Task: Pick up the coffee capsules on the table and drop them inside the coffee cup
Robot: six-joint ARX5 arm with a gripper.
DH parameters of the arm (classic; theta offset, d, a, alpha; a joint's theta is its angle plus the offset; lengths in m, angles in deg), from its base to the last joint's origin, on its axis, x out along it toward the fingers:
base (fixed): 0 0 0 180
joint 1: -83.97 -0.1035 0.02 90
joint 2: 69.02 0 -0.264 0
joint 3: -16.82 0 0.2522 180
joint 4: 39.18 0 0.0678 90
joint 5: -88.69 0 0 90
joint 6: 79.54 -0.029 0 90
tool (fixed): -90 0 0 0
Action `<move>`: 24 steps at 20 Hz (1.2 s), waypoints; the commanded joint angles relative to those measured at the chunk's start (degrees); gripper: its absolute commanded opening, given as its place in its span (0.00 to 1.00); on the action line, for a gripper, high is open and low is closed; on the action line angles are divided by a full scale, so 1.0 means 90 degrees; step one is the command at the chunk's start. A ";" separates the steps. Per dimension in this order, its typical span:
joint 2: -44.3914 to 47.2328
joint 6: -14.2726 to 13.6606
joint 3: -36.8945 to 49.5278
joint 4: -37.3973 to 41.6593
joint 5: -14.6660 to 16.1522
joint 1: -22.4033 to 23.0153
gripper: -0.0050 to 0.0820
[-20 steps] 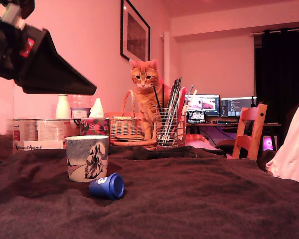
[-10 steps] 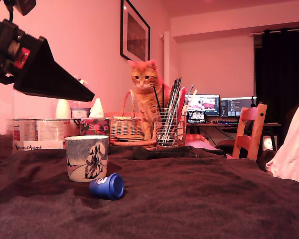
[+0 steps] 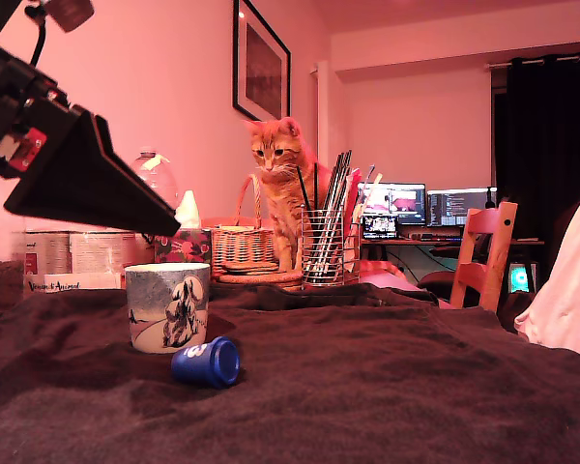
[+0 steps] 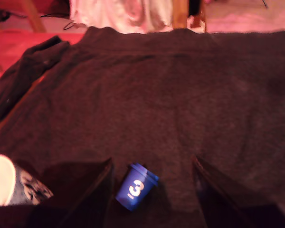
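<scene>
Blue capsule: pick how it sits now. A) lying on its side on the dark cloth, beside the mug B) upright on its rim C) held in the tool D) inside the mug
A: the blue capsule lies tipped over on the dark cloth, just beside the mug; the open tool hangs above without touching it.

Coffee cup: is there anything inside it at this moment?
Cannot tell. The exterior view shows the coffee cup side-on, its wall hiding the interior. The wrist view catches only part of its pale opening at the frame edge. The blue capsule lies on the blanket beside it.

Dim pink-red cast, wrist view prob. blurred
</scene>
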 commanded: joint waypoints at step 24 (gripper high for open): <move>0.2936 -0.1319 -0.2482 -0.1979 -0.0238 0.0027 0.58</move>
